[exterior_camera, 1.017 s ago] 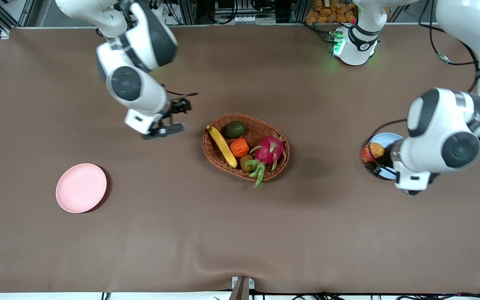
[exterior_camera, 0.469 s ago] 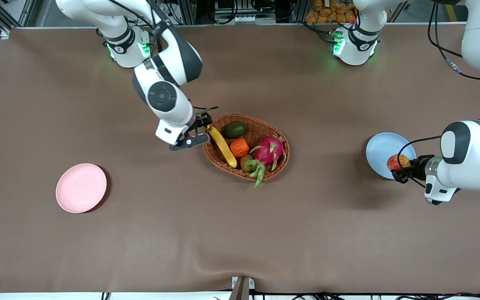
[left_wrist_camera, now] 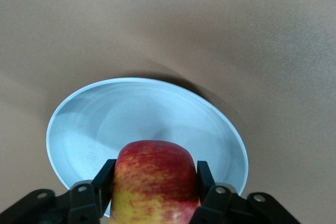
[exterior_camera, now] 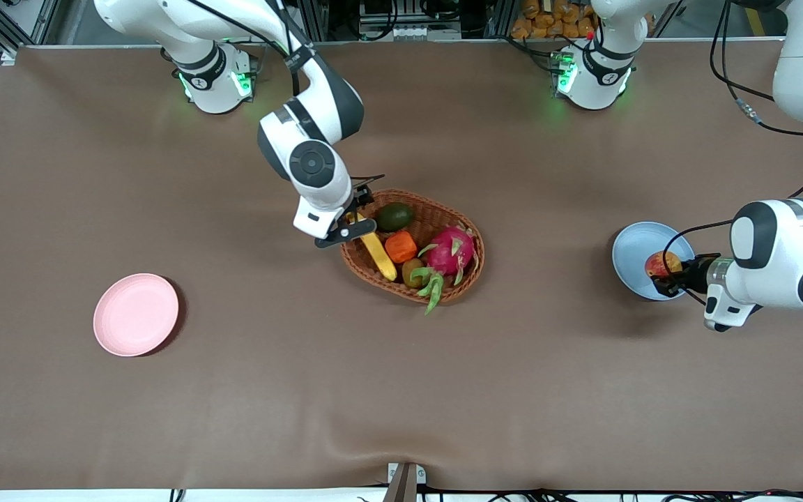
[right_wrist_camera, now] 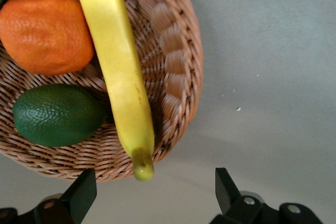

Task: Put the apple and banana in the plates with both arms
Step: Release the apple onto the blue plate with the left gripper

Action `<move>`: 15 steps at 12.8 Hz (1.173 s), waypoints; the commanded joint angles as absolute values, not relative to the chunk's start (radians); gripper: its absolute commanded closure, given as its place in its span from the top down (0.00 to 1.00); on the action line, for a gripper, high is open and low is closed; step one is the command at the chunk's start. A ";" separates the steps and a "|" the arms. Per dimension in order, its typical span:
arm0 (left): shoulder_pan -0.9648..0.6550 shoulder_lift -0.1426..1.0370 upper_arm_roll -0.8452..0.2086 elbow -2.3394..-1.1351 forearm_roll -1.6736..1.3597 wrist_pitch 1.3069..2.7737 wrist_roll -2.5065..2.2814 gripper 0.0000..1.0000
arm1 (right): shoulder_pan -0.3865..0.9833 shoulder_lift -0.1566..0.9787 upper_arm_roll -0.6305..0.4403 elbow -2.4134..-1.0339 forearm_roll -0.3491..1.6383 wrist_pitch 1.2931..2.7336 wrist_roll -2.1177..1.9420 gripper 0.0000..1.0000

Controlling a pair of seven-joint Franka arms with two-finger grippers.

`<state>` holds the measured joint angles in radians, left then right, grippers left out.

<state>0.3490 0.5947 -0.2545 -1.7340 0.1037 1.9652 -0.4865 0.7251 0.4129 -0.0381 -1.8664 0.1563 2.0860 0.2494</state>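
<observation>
On the brown desk, the left claw grips the apple over the blue plate, ready to lower, while the right claw hangs spread over the banana, needing to descend and pinch.

basket — woven wicker, rough; blue plate — matt, smooth; table cover — brown cloth

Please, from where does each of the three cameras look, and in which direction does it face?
Front view: high across the table, facing both white arms; the right gripper is over the oval wicker basket.
Left wrist view: on the left arm, facing the light blue round plate; the left gripper clamps the red-yellow apple.
Right wrist view: looks at the long yellow banana, jaws open.
Front and left wrist views share the apple.
</observation>
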 commanded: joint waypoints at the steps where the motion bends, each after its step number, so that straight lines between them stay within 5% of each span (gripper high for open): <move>1: 0.365 0.552 -0.267 -1.766 0.123 1.967 -0.480 1.00 | 0.742 0.417 -0.052 -1.864 0.157 2.092 0.253 0.99; 4: 0.364 0.500 -0.275 -1.753 0.111 1.948 -0.485 1.00 | 0.749 0.428 -0.052 -1.861 0.150 2.114 0.253 0.65; 7: 0.359 0.398 -0.316 -1.714 0.109 1.872 -0.491 1.00 | 0.750 0.448 -0.052 -1.861 0.149 2.155 0.253 0.63; 11: 0.353 0.379 -0.394 -1.417 0.123 1.541 -0.482 1.00 | 0.750 0.463 -0.052 -1.861 0.149 2.169 0.253 0.59; 15: 0.353 0.214 -0.486 -1.391 0.123 1.473 -0.482 1.00 | 0.750 0.469 -0.052 -1.861 0.149 2.172 0.253 0.47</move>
<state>0.3489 0.2996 -0.4532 -1.3871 0.1037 1.4972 -0.4871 0.7334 0.4617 -0.0391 -1.8668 0.1545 2.1626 0.2490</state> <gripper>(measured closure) 0.000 0.502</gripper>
